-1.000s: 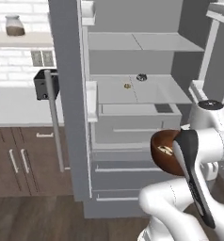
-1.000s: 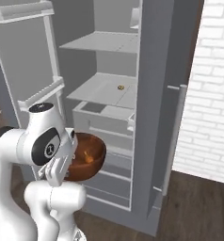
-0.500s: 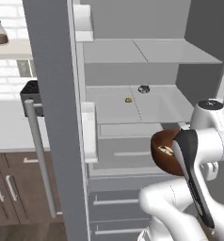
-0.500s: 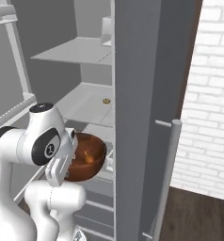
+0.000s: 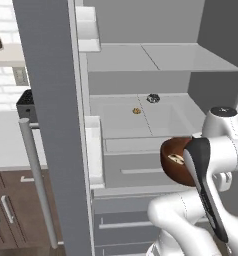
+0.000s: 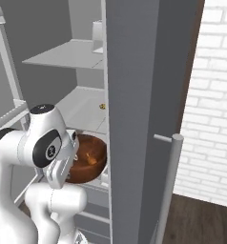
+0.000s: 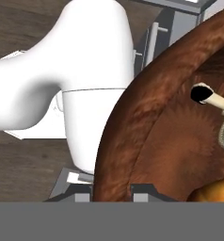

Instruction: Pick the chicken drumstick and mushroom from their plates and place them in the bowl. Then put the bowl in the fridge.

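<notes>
While your arm hangs before the open fridge [image 5: 141,120], the gripper [image 7: 113,192] clamps the rim of the bowl [image 5: 175,159], fingertips [image 7: 144,193] straddling its wall. The bowl rides just outside the middle shelf, level with the drawer front. Inside it you see the chicken drumstick [image 7: 215,190], bone end up. Two small items sit on the shelf behind.

The bowl [image 7: 151,136] looks like glossy reddish-brown wood, its grain streaked and mottled. The chicken drumstick [image 7: 217,190] has a shiny orange-brown skin and a smooth pale bone end. The fridge [image 5: 51,100] is matt grey, perhaps painted metal, with smooth pale plastic-looking shelves [image 5: 156,57] and a satin bar handle [image 5: 36,180].
</notes>
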{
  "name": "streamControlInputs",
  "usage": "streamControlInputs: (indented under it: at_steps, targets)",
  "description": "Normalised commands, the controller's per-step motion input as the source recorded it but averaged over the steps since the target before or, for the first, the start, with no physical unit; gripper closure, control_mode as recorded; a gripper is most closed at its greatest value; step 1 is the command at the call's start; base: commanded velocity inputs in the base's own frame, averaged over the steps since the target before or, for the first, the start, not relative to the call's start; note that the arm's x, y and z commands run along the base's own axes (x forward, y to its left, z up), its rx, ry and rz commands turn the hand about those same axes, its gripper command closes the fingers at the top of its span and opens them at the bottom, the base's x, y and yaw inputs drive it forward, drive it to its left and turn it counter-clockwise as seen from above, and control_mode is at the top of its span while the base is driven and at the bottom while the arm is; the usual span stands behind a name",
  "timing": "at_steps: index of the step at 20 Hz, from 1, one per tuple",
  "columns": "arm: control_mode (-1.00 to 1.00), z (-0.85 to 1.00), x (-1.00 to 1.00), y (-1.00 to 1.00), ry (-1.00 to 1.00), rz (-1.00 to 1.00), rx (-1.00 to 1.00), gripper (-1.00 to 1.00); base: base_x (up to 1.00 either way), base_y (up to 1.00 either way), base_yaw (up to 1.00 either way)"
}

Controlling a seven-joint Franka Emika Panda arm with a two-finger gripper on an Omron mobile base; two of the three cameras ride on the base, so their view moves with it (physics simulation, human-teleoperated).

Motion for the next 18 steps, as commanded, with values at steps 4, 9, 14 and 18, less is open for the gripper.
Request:
streamControlInputs:
  at_steps: [4,9,14,18]
  targets:
    - [-1.0,0.04,0.02,0.0,-0.02,0.0,0.0,1.0,0.0,0.0,0.0]
    - [-1.0,0.61,-0.18,0.01,-0.22,0.0,0.0,1.0,0.0,0.0,0.0]
    - [-1.0,0.56,0.31,0.31,-0.14,0.0,-0.01,1.0,0.0,0.0,0.0]
    - [-1.0,0.04,1.0,0.17,0.0,0.0,0.0,1.0,0.0,0.0,0.0]
